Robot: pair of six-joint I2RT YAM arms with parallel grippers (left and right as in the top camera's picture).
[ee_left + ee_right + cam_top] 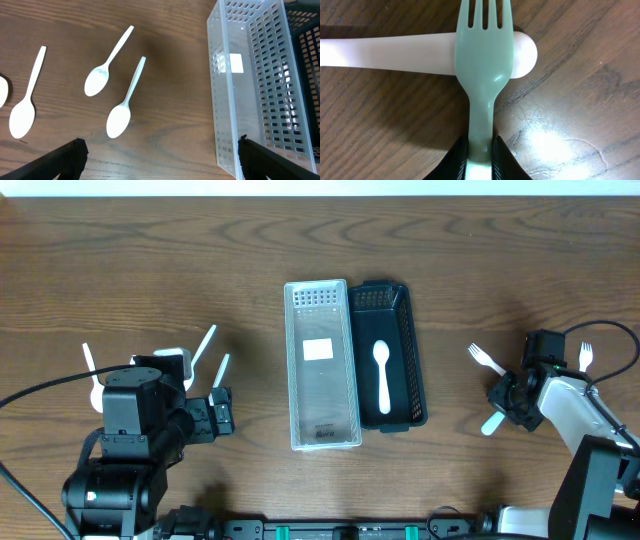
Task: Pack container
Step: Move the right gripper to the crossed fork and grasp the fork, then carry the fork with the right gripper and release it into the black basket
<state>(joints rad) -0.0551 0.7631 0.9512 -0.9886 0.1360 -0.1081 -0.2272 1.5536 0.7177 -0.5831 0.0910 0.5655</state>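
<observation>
Protruding from the right pincer (480,156), the fork (484,65) seems clamped.

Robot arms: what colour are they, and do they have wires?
The left arm is black and blocky, with a black wire curving away. The right arm is black with a white section and a looping black wire. Both have black fingers.
</observation>
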